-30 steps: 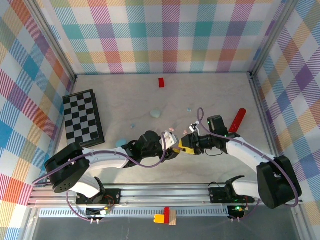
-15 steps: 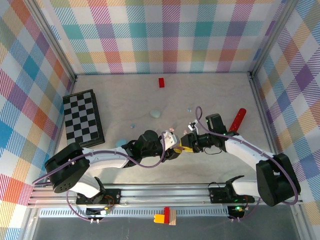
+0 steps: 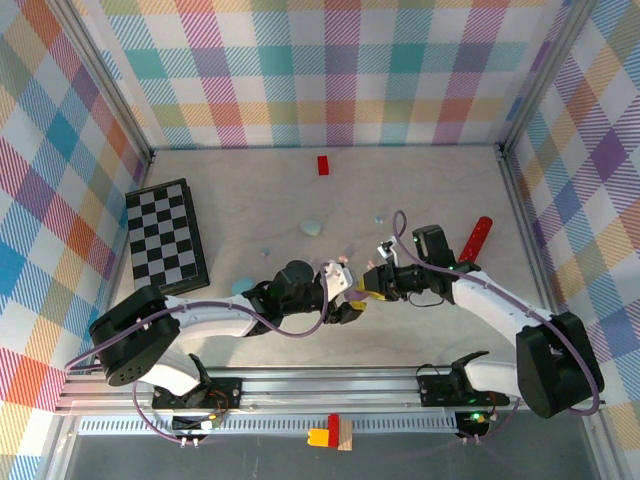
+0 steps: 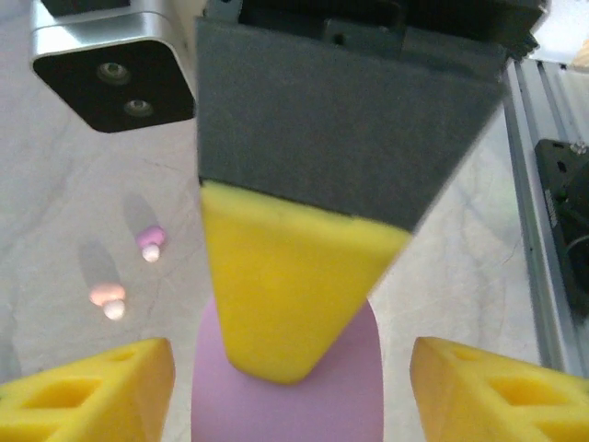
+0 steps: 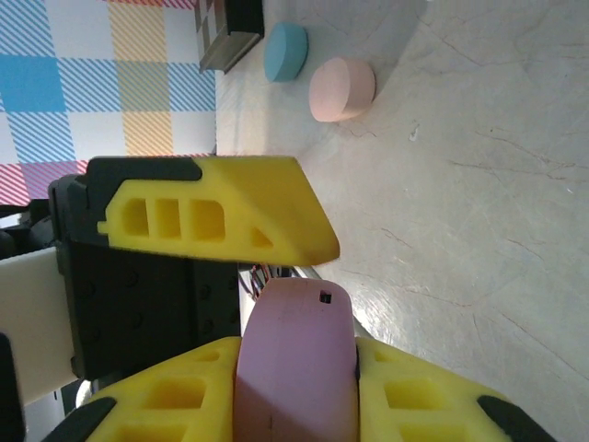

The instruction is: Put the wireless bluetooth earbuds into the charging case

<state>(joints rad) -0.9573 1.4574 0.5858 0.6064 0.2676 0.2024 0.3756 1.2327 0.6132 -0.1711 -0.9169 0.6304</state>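
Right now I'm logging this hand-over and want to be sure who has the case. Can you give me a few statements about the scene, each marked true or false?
1. The right gripper is closed on the lilac case. True.
2. The left gripper clamps that case. False: its fingers stand open on either side, clear of the case.
3. A pink earbud and a lilac earbud lie on the table. True.
4. The small red block sits on the chessboard. False: it lies on the bare table near the back wall.
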